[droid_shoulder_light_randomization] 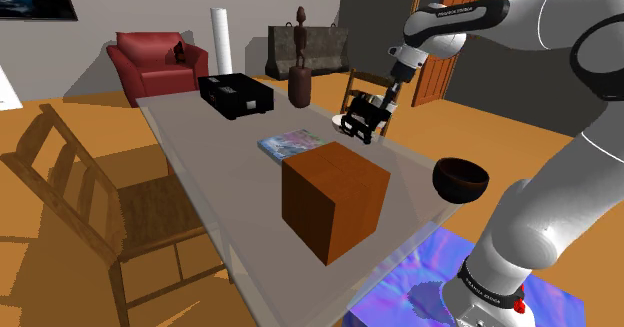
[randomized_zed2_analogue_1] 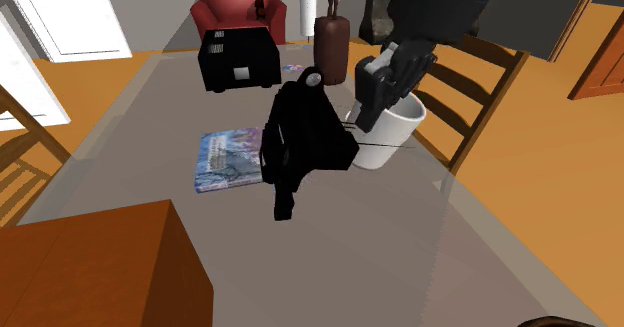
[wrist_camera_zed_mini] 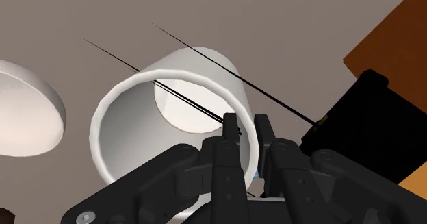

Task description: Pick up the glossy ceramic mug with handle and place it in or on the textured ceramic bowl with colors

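The white mug [wrist_camera_zed_mini: 171, 106] is near the far side of the grey table [droid_shoulder_light_randomization: 230, 175], by a wooden chair. My black gripper [wrist_camera_zed_mini: 246, 127] is shut on the mug's rim, one finger inside the wall and one outside. From the second exterior view, the gripper [randomized_zed2_analogue_1: 378, 100] comes down into the mug [randomized_zed2_analogue_1: 400, 130] from above. Whether the mug is off the tabletop I cannot tell. The gripper [droid_shoulder_light_randomization: 368, 123] shows beside a sliver of white mug [droid_shoulder_light_randomization: 340, 121] in the shoulder view. A dark brown bowl [droid_shoulder_light_randomization: 460, 178] sits at the table's edge nearest the stand.
A brown wooden box [droid_shoulder_light_randomization: 335, 200] stands mid-table left of the bowl. A colourful book [droid_shoulder_light_randomization: 292, 143], a black case [droid_shoulder_light_randomization: 235, 95] and a dark brown vase [droid_shoulder_light_randomization: 300, 85] lie farther along. A bulky black shape [randomized_zed2_analogue_1: 305, 140] stands close beside the mug. A white rounded object [wrist_camera_zed_mini: 24, 113] lies near it.
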Robot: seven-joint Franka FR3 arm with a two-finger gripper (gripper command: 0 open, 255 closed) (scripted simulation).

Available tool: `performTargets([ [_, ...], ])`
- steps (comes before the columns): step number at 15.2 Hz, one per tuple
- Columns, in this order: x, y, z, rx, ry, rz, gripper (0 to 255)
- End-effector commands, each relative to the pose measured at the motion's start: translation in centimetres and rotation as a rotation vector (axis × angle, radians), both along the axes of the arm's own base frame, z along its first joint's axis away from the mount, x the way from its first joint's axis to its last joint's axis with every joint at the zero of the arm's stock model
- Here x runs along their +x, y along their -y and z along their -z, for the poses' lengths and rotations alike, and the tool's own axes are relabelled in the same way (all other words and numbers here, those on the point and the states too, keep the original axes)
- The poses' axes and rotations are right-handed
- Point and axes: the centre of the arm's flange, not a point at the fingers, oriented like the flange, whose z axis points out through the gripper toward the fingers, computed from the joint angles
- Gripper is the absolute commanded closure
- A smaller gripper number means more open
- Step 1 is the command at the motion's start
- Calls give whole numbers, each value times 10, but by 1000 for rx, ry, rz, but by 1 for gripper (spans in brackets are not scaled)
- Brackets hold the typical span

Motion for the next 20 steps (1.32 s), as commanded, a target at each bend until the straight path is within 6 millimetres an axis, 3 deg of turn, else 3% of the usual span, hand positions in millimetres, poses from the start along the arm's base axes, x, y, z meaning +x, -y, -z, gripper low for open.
performTargets([
  [1, -26, 7, -3, 0, 1, -1, 255],
  [20, -273, 50, -21, 0, 1, -1, 255],
])
